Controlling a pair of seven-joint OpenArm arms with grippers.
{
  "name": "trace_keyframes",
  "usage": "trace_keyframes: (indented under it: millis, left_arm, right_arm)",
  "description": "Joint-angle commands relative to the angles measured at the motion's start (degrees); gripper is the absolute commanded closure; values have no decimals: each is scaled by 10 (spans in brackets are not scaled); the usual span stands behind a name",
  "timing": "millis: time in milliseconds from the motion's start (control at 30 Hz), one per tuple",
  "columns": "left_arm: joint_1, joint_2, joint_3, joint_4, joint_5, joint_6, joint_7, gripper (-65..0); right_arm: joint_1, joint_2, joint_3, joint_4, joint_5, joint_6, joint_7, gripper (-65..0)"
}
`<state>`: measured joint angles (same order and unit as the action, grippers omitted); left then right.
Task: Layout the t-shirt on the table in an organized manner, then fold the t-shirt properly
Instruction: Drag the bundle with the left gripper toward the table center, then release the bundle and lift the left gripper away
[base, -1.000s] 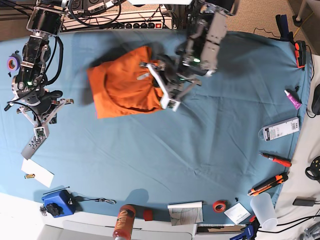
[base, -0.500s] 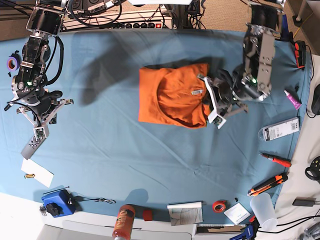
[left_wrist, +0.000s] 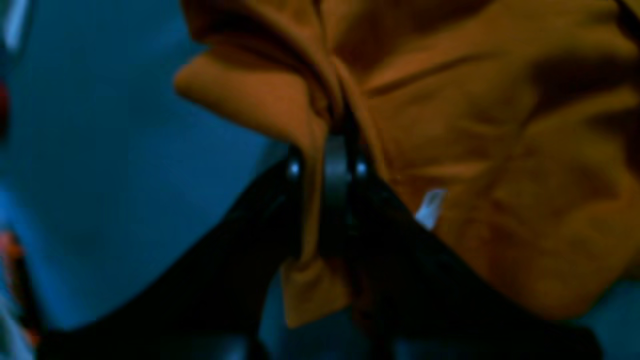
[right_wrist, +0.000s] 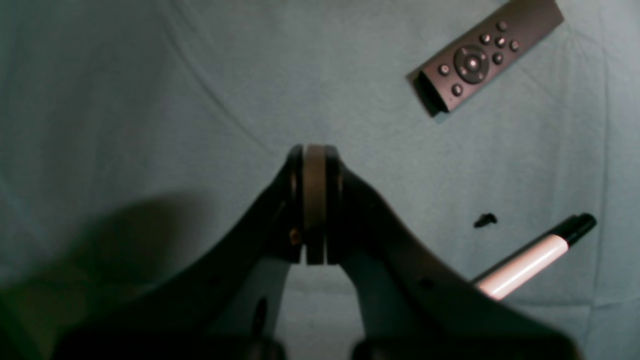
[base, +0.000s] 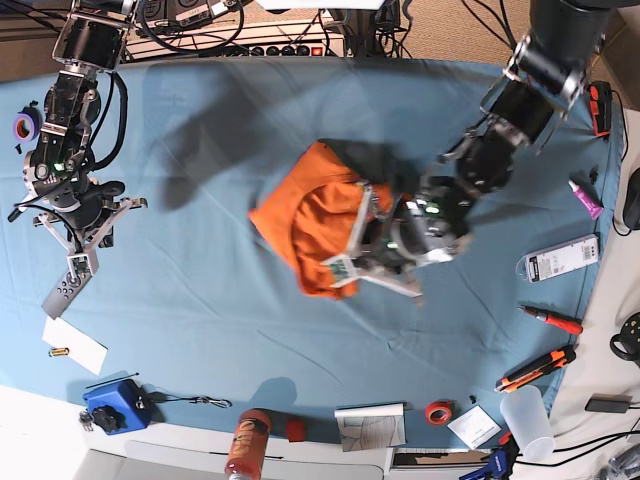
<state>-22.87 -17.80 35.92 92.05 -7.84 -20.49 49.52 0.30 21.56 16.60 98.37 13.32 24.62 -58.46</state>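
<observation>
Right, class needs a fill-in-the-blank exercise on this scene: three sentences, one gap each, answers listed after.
1. The left gripper is shut on a fold of the ______ t-shirt.
2. The right gripper is shut and holds ______.
3. In the right wrist view, a grey ______ with round buttons lies on the table.

Missing words: orange; nothing; remote control

Left gripper clamped on a fold of the t-shirt.

Seen from the wrist, the two dark fingers meet at centre frame with a pinched ridge of orange fabric rising between them and a short flap hanging below the tips. The bunched, creased cloth fills the upper right; a small white label lies just right of the fingers. The blurred teal-blue table occupies the left.
</observation>
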Motion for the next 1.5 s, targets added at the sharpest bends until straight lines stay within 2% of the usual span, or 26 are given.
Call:
trace_keyframes:
  millis: [0, 33, 100, 267, 433, 533, 600, 667, 700, 833, 900, 967, 1000, 1067, 1100, 1167, 1267, 1333, 1467]
  left_arm:
    - [-33, 6, 21, 3, 17, 24, -23, 0]
    - [-49, 12, 42, -5, 34, 43, -30, 0]
    - [-77, 31, 76, -26, 68, 59, -39, 0]
    - [-126, 89, 129, -116, 113, 54, -57, 0]
    - [-153, 131, 134, -188, 145, 64, -82, 0]
    - [-159, 133, 134, -191, 148, 98, -99, -14]
    - [-161, 133, 134, -191, 147, 116, -113, -161]
    - [-160, 133, 134, -191, 147, 160, -135, -257]
    - [-159, 134, 134, -191, 147, 186, -140, -274]
    - [-159, 133, 134, -191, 147, 273, -145, -275]
    - [-159, 134, 134, -190, 148, 320, -117, -274]
    - [-159, 133, 134, -186, 166, 374, -60, -228]
    - [-159, 133, 134, -185, 186, 395, -28, -178]
    - [-159, 133, 134, -184, 241, 424, 35, -26]
    - [-159, 133, 134, -184, 276, 426, 69, 0]
    - [-160, 132, 134, -184, 337, 407, 142, 0]
    - [-158, 129, 130, -184, 382, 384, 222, 0]
    - [-151, 129, 112, -184, 385, 379, 227, 0]
    - [-134, 129, 32, -177, 378, 368, 233, 0]
  right_arm:
    - [8, 10, 3, 11, -1, -3, 10, 0]
    - [7, 10, 3, 11, -1, -3, 10, 0]
    - [4, 9, 3, 11, -1, -7, 6, 0]
    - [3, 9, 3, 11, -1, -14, -7, 0]
    - [3, 8, 3, 11, -1, -14, -7, 0]
    - [3, 8, 3, 11, -1, -14, -8, 0]
    - [3, 8, 3, 11, -1, -14, -8, 0]
    - [3, 8, 3, 11, -1, -14, -8, 0]
    - [3, 8, 3, 11, -1, -14, -8, 0]
    - [3, 8, 3, 11, -1, -14, -8, 0]
    - [3, 8, 3, 11, 1, -14, -8, 0]
    - [3, 8, 3, 11, 15, -14, -6, 0]
    - [3, 8, 3, 11, 27, -14, -2, 0]
    - [4, 8, 3, 11, 55, -12, 8, 0]
    - [5, 8, 3, 11, 71, -2, 11, 0]
    - [7, 8, 3, 11, 112, 42, 10, 0]
    - [9, -2, 2, 11, 194, 107, 11, 0]
    - [8, -19, 2, 11, 239, 150, 10, 0]
    - [9, -66, 2, 11, 283, 154, 11, 0]
